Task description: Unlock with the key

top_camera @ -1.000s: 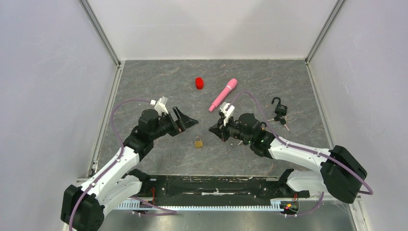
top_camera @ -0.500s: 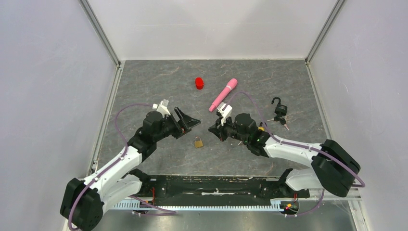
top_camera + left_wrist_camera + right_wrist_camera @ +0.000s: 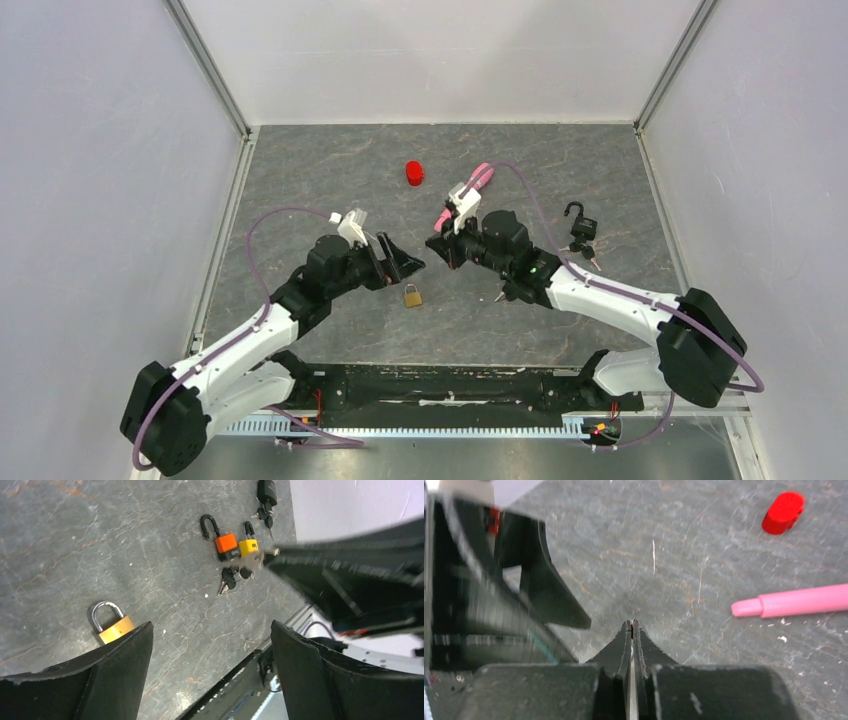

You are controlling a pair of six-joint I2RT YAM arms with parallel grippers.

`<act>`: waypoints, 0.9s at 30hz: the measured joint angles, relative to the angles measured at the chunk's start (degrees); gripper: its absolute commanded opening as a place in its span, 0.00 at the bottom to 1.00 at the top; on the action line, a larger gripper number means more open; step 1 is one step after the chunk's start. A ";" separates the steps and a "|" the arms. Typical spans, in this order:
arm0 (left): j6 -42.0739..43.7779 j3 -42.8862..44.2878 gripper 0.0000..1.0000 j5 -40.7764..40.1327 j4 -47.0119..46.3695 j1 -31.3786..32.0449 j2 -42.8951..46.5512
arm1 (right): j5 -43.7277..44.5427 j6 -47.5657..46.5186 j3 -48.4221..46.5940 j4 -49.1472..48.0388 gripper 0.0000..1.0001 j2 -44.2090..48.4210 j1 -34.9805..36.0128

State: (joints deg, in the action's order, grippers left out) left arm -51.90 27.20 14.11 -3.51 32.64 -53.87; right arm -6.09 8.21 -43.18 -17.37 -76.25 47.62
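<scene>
2 new positions: left pincer [image 3: 405, 258] nearer padlock [image 3: 412, 296], right pincer [image 3: 435, 245] farther

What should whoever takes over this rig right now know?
Left claw: open, near the brass padlock, not gripping it.
Right claw: shut; a thin metal tip shows at its fingertips, possibly the key.
Brass padlock lies flat on the table, shackle looks closed.
Done: no key in that lock yet. Left: steady padlock, insert key, turn.
</scene>
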 measured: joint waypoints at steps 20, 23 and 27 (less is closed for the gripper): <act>35.47 -0.24 0.78 -27.41 -19.47 18.23 1.33 | -3.08 6.23 -13.07 16.04 0.00 5.90 -1.29; 35.43 -0.26 0.77 -27.47 -21.22 18.23 -0.94 | -3.28 6.40 -12.81 16.26 0.00 6.62 -1.29; 35.36 -1.18 0.71 -27.26 -23.82 18.23 -2.73 | -4.13 6.80 -12.46 16.63 0.00 7.21 -1.29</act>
State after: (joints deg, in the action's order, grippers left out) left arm -16.53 26.02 -13.15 -27.33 50.87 -56.60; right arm -10.22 15.00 -55.64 -0.73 -69.04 46.33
